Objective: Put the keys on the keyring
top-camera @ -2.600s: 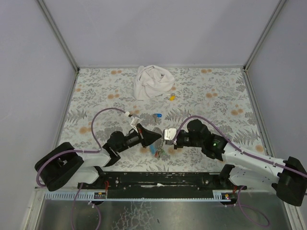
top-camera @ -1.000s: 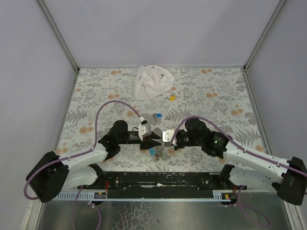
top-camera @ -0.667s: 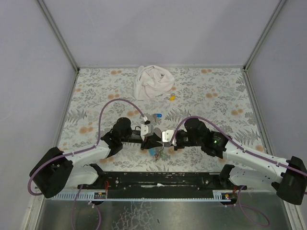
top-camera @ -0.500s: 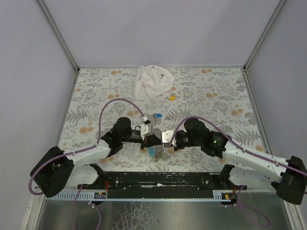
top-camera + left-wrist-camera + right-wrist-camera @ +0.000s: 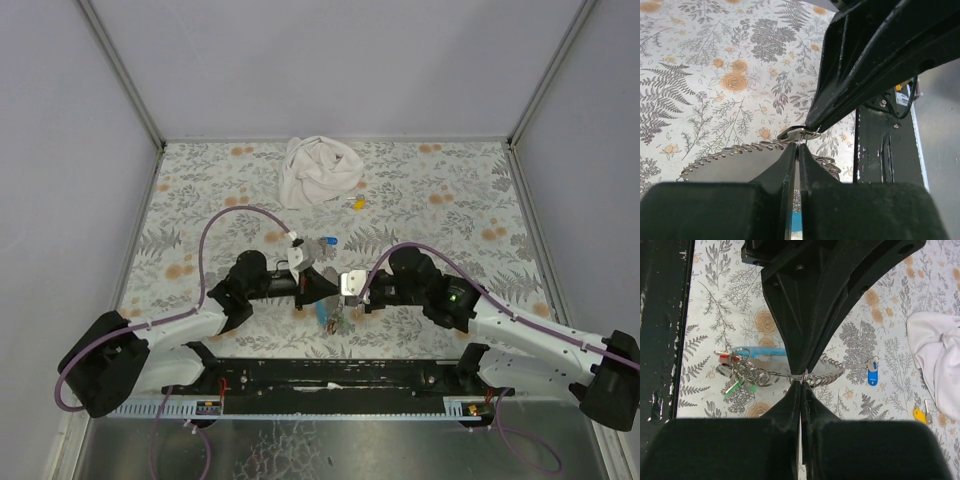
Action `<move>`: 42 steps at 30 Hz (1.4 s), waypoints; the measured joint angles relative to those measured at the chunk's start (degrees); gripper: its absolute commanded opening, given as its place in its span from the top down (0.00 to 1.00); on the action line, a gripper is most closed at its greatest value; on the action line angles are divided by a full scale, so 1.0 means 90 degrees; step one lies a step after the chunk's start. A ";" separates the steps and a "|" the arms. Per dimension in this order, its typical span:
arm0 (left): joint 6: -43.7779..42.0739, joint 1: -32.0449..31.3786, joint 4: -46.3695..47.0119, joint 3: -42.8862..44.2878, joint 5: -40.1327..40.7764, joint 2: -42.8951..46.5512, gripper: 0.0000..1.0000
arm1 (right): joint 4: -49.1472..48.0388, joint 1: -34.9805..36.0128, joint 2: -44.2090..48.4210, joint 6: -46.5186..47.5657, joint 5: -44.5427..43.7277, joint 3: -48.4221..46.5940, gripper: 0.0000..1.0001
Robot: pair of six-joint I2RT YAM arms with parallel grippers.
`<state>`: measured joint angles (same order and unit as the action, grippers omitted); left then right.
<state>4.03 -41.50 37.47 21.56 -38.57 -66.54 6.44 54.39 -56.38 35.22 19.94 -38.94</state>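
Table (image 5: pixel 450 200): flat top covered edge to edge in a grey fern-and-orange-flower print, with a black rail (image 5: pixel 330 372) carrying the arm bases along its near edge. Walls (image 5: pixel 330 60): plain pale lilac on three sides, with bare metal frame posts (image 5: pixel 120 70) in the corners. White cloth (image 5: pixel 318 170): crumpled in a heap at the far middle of the table. Yellow-capped key (image 5: pixel 358 203): lying flat just beside the cloth, on its near right. Blue-capped key (image 5: pixel 328 241): lying flat and alone, between the cloth and the grippers. Left gripper (image 5: pixel 322 284): low over the near middle of the table, fingers clenched tip to tip on the keyring (image 5: pixel 804 375). Right gripper (image 5: pixel 343 287): facing the left one, tips almost touching it, fingers likewise pinched on the same small ring. Keyring: held between the two sets of fingertips above the table. Green-capped keys (image 5: pixel 740 385): in a bunch of rings hanging in the air below the grippers, joined to the keyring by a thin link. Strap (image 5: pixel 760 351): blue side up, hanging beside that bunch.
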 measured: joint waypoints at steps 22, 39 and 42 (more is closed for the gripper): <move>0.2319 -0.0061 0.1610 -0.0979 0.1375 0.0330 1.00 | -0.0714 0.0000 0.0151 -0.0325 -0.0036 0.0396 1.00; 0.3048 -0.0296 0.2472 -0.1309 0.2314 0.0117 1.00 | -0.0935 0.0005 -0.0206 -0.0415 0.0061 0.0457 1.00; 0.3084 -0.0347 0.2608 -0.1348 0.2467 0.0024 1.00 | -0.0942 0.0007 -0.0296 -0.0413 0.0061 0.0432 1.00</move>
<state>31.79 -44.62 60.95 9.43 -16.36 -66.32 -2.04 54.46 -59.05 31.51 20.49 -35.05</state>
